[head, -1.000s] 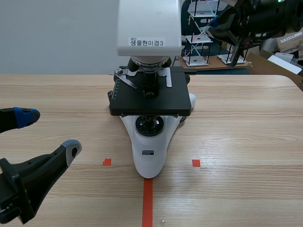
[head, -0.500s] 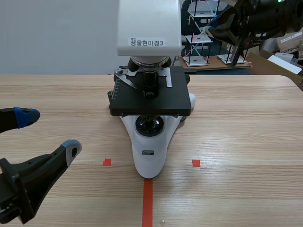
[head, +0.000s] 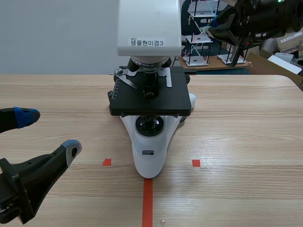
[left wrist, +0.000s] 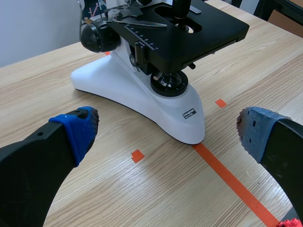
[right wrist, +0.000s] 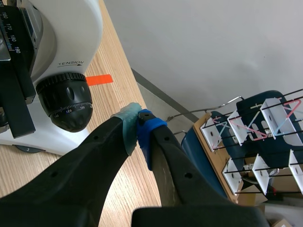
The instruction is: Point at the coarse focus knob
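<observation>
Right wrist view reveals knob [right wrist: 69,106] beside closed pincer [right wrist: 138,125].

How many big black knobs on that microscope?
2. One black knob on the microscope's side nearer the left gripper; another on the other side, ahead of the right gripper. Others may be hidden.

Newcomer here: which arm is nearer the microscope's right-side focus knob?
Right. The right gripper, jaws shut, has the focus knob just ahead; the left gripper, jaws open, sits low before the microscope's base.
</observation>
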### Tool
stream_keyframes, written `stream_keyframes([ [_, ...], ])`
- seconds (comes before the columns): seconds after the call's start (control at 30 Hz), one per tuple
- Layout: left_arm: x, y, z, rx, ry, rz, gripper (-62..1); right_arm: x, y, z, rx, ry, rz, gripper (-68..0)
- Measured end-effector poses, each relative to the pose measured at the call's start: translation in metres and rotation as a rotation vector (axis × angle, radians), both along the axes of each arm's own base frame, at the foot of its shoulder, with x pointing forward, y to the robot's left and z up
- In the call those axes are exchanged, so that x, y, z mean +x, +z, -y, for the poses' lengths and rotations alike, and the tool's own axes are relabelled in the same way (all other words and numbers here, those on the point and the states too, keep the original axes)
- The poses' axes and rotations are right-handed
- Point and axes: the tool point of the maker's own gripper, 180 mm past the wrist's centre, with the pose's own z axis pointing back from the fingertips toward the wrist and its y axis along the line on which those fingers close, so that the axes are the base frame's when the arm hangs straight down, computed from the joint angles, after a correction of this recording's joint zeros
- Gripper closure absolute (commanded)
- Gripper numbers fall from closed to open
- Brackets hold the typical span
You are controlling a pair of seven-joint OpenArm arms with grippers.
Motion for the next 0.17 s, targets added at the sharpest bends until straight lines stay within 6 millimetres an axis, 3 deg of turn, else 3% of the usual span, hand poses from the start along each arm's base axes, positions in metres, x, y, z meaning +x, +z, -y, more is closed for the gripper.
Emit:
stream_keyframes([
  [0.17,0.0,0.0,0.0,0.0,0.0,0.0,-62.0,0.0,0.0,0.0,0.0,0.0,0.0,-1.1],
])
